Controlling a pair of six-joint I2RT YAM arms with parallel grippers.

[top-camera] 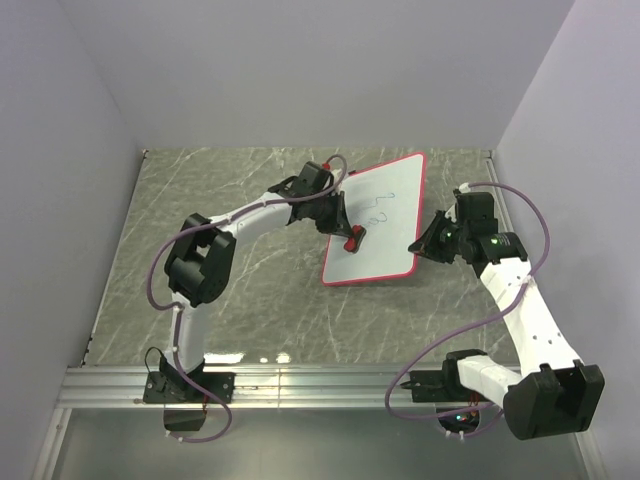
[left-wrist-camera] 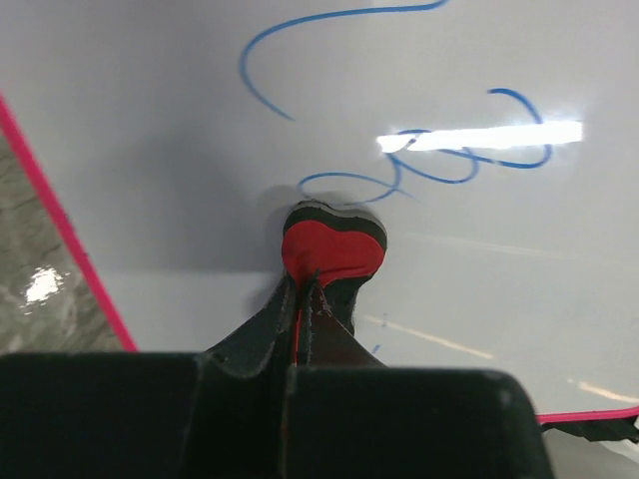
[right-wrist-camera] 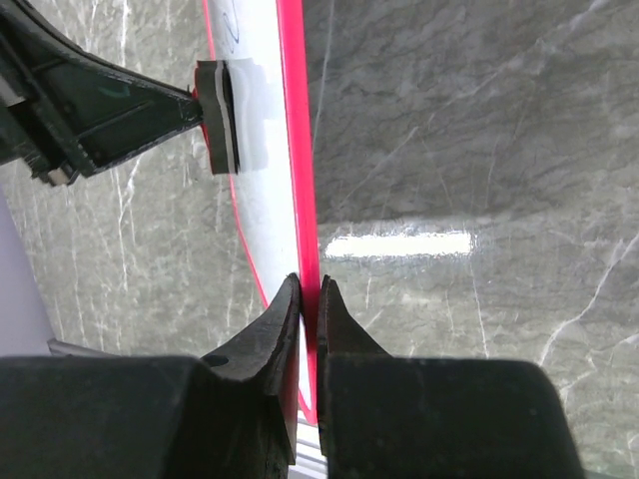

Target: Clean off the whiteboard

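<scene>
The whiteboard (top-camera: 378, 222), white with a red-pink rim, lies tilted on the marble table at centre right. Blue scribbles (left-wrist-camera: 439, 165) mark its upper part. My left gripper (top-camera: 346, 232) is shut on the small red eraser (top-camera: 354, 240), which presses flat on the board just below the scribbles; in the left wrist view the eraser (left-wrist-camera: 332, 244) sticks out past my gripper (left-wrist-camera: 308, 299). My right gripper (top-camera: 419, 246) is shut on the whiteboard's right rim near its lower corner; the right wrist view shows the rim (right-wrist-camera: 296, 150) clamped in that gripper (right-wrist-camera: 310, 294).
The grey marble tabletop (top-camera: 250, 300) runs around the board. Lilac walls close in the left, back and right sides. An aluminium rail (top-camera: 300, 385) carries the arm bases along the near edge. Purple cables loop beside both arms.
</scene>
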